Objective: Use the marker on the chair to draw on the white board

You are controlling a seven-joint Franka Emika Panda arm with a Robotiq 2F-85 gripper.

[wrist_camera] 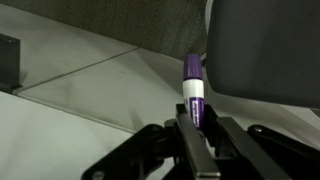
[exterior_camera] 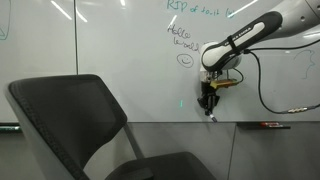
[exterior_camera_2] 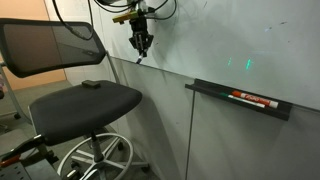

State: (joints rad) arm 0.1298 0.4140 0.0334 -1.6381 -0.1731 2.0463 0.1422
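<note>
Near white board (exterior_camera: 120,40), tool (exterior_camera: 210,111) holding marker (wrist_camera: 194,92), chair (exterior_camera: 70,110) beside

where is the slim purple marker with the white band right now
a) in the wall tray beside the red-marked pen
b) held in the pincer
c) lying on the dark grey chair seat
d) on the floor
b: the wrist view shows the slim purple marker with a white band clamped between the fingers of the pincer, and an exterior view shows it up against the glossy white board, not on the dark grey chair.
</note>
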